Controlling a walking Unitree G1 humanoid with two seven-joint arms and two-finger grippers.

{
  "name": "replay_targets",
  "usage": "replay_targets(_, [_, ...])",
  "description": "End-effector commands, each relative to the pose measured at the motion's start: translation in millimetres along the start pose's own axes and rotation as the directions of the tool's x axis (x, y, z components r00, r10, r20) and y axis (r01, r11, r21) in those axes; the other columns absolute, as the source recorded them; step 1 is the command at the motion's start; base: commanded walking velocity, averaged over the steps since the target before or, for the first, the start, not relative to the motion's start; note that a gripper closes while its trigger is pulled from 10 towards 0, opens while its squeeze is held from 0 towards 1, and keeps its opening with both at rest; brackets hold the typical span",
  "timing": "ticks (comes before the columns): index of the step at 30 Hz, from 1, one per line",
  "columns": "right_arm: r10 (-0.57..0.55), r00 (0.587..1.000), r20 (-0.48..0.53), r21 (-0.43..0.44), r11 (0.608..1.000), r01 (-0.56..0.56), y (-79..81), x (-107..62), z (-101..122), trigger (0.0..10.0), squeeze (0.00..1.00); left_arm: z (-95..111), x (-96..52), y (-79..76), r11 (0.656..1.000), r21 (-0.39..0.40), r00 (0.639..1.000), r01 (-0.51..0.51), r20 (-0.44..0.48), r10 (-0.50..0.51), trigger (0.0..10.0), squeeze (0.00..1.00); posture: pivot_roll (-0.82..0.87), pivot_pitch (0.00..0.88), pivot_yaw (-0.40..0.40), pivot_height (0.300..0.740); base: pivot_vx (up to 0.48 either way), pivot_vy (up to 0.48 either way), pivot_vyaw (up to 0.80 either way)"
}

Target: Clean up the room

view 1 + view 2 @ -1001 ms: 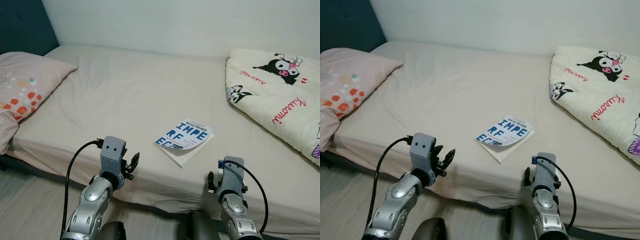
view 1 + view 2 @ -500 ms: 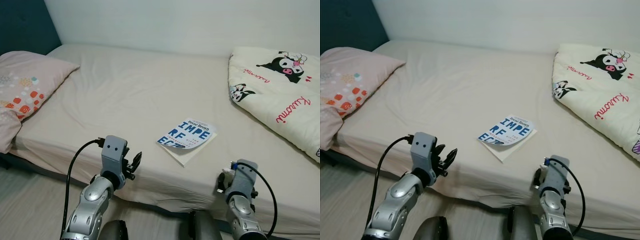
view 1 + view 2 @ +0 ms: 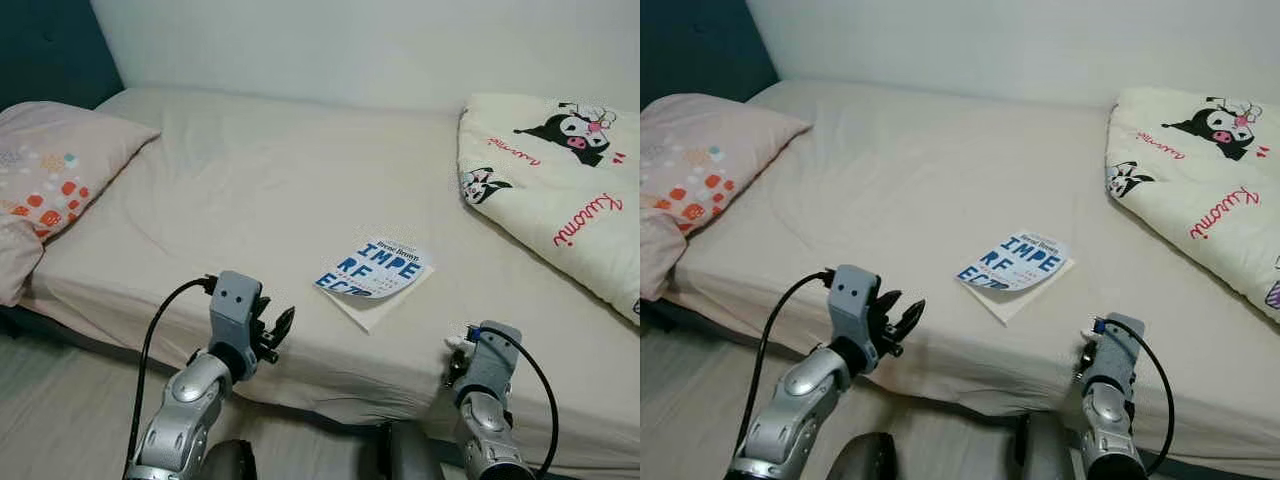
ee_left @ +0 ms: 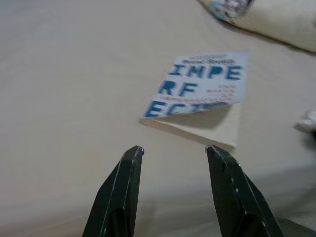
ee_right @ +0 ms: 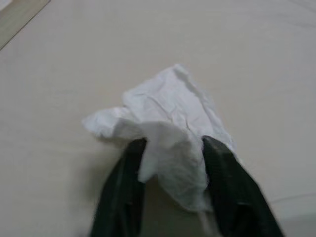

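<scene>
Clamping a crumpled tissue [image 5: 168,133], the right gripper [image 5: 170,148] sits at the bed's [image 3: 250,190] front edge; the left gripper [image 4: 174,150], fingers wide, faces the book [image 3: 373,276] near that edge.

book [image 3: 375,278]: cover curls up, hiding the page under it; small print near the top of the cover too small to read; third title line only partly legible
Right of the book, quilt [image 3: 560,195] runs off the frame edge
Left of the book, pillow [image 3: 50,180] is cut by the frame edge
right gripper [image 5: 170,145]: tissue [image 5: 165,131] between its fingers covers their inner faces; wrist housing blocks the fingertips in the head views
left gripper [image 4: 173,150] wrist view is soft, blurred
</scene>
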State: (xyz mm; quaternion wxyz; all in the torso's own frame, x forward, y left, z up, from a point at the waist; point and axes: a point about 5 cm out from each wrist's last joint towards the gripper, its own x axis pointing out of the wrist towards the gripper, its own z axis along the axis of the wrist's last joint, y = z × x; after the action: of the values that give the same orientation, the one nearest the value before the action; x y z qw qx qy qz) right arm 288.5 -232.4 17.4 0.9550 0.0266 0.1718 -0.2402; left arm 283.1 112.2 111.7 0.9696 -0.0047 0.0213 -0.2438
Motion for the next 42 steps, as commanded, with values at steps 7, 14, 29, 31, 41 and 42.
replay_targets(7, [-0.007, 1.0, -0.01, 0.018, 1.0, 0.007, 1.1, 0.3, -2, 0.0, 0.0, -4, -4.8, 5.6, 1.0, 0.015, 1.0, -0.01, -0.028, 0.011, 10.0, 0.0, 0.05, 0.164, 0.01, 0.595, 0.0, 0.0, 0.0])
replay_targets(14, [0.007, 1.0, 0.004, 0.037, 0.999, -0.007, 4.9, 2.2, 3, 0.0, 0.0, -2, -4.0, 6.4, 1.0, 0.012, 1.0, 0.004, -0.015, -0.004, 10.0, 0.0, 0.05, 0.134, -0.005, 0.595, 0.0, 0.0, 0.0])
replay_targets(29, [0.271, 0.916, 0.295, -0.086, 0.963, -0.257, 54.7, -21.9, 47, 10.0, 0.0, 0, -0.1, 25.8, 0.986, 0.028, 0.987, -0.163, 0.01, 0.163, 10.0, 0.0, 0.03, 0.031, -0.034, 0.595, 0.0, 0.0, 0.0])
replay_targets(31, [0.314, 0.886, 0.342, -0.131, 0.949, -0.286, 62.1, -27.3, 55, 10.0, 0.0, 0, 0.7, 30.6, 0.974, 0.019, 0.974, -0.226, 0.009, 0.226, 10.0, 0.0, 0.03, 0.021, -0.033, 0.595, 0.0, 0.0, 0.0])
replay_targets(41, [0.353, 0.853, 0.383, -0.12, 0.935, -0.333, 78.6, -34.7, 76, 10.0, 0.0, -1, 3.4, 33.0, 0.951, -0.007, 0.951, -0.309, 0.006, 0.309, 10.0, 0.0, 0.02, 0.0, -0.035, 0.615, 0.0, 0.0, 0.0])
replay_targets(42, [0.353, 0.853, 0.383, -0.12, 0.935, -0.333, 78.6, -34.7, 76, 10.0, 0.0, -1, 3.4, 33.0, 0.951, -0.007, 0.951, -0.309, 0.006, 0.309, 10.0, 0.0, 0.02, 0.0, -0.035, 0.615, 0.0, 0.0, 0.0])
